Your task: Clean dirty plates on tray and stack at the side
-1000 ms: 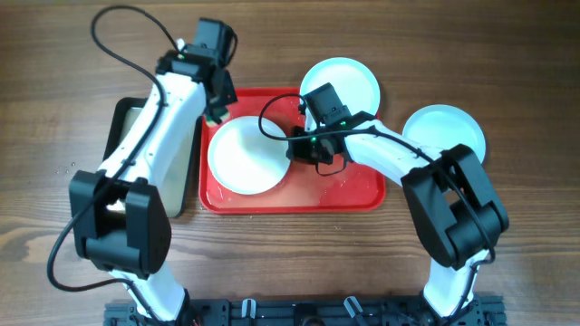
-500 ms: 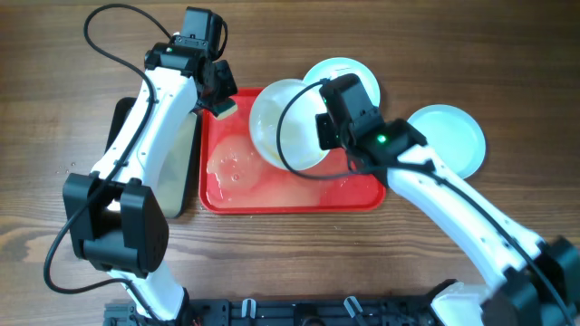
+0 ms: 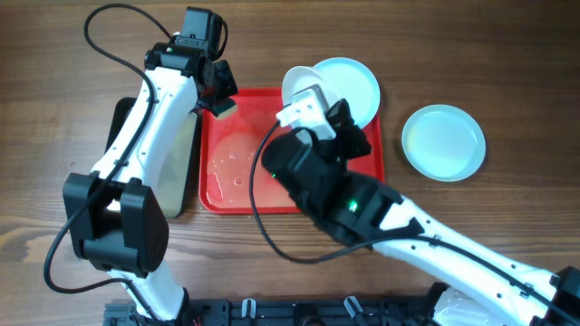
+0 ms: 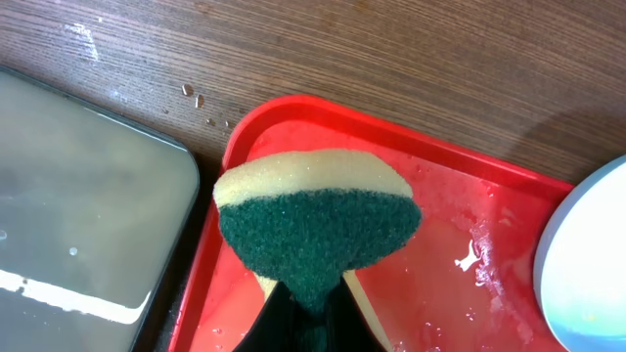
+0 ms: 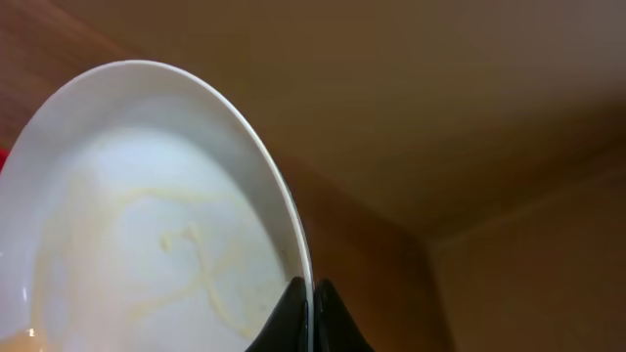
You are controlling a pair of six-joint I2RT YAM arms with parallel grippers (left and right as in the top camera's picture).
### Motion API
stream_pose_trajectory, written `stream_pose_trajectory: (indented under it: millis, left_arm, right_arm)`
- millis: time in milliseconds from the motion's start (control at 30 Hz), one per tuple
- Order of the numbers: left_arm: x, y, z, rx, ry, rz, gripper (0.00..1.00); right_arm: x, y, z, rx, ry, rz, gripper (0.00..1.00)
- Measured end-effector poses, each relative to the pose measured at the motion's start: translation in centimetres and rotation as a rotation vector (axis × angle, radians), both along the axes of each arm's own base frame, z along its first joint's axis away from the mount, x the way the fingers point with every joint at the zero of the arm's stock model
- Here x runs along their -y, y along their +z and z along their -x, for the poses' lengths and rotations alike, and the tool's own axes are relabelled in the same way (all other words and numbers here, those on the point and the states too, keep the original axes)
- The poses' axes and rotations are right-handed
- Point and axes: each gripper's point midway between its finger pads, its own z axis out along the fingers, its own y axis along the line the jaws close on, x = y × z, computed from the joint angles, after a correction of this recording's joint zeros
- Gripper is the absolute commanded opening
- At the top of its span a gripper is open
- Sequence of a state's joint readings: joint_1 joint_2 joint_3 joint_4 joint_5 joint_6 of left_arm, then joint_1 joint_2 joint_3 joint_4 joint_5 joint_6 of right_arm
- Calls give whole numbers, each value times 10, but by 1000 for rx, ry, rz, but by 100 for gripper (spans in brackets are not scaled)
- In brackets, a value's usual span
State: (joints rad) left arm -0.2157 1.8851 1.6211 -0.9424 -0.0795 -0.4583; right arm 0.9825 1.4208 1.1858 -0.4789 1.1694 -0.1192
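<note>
Droplets [image 4: 468, 260] wet the tray [image 3: 237, 145]; right gripper [image 5: 311, 311] pinches the streaked plate [image 5: 147, 244].

Your right gripper [image 5: 311, 295] has lifted the glossy white round plate [image 3: 297, 83] off the large red rectangular plastic tray [image 3: 237, 172]. A second ago it lay flat left of the tray's centre; now it hangs tilted at the upper middle of the overhead frame. The right arm [image 3: 362, 204] has risen toward the camera, covering the tray's right half. Where the plate lay, the tray shows bare and wet. Your left gripper [image 3: 220, 101] has edged toward the tray's upper left corner.
</note>
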Motion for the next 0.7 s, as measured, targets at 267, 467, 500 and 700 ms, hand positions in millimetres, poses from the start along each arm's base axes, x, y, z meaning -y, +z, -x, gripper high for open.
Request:
stream_pose_trajectory:
  millis: [267,467,500,700]
  left_arm:
    - [0,0,0,0,0,0,4]
    - [0,0,0,0,0,1,4]
    - [0,0,0,0,0,0,4]
    - [0,0,0,-1,0,1,4]
  right_arm:
    - [-18,24,14,69,32,127,4]
    - [-18,32,13,76,33,188,4]
    - [-18,32,13,74,35,197,4]
    - [-18,32,13,70,38,213,4]
